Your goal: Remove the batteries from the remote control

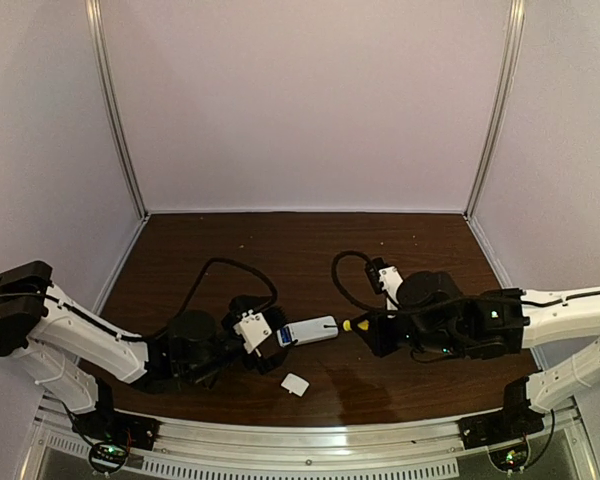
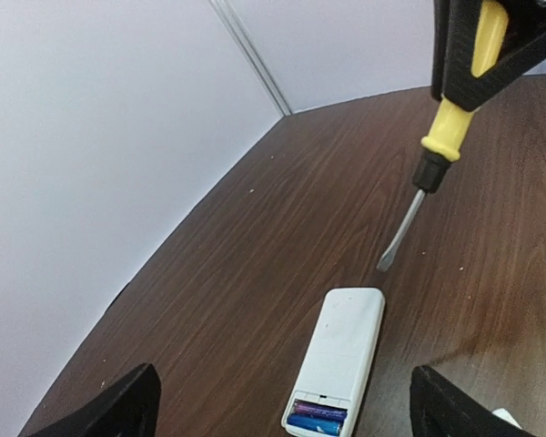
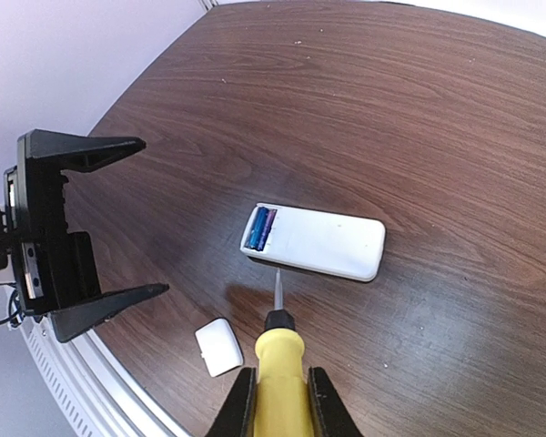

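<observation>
Here, remote control [image 3: 323,241] well off table [image 1: 280,240] edges, batteries [image 3: 262,228] at open end, left hand [image 3: 150,216] wide, right hand [image 3: 280,387] gripping screwdriver [image 3: 280,360].

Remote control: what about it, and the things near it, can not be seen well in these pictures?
- Batteries: top view, too small to tell apart; wrist views, only their upper sides show.
- Remote control underside: against the table in every view.
- Screwdriver handle end: right wrist view, hidden by the right gripper and cut by the bottom edge.

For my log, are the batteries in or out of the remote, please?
In: blue batteries show inside the remote control's uncovered compartment.
</observation>
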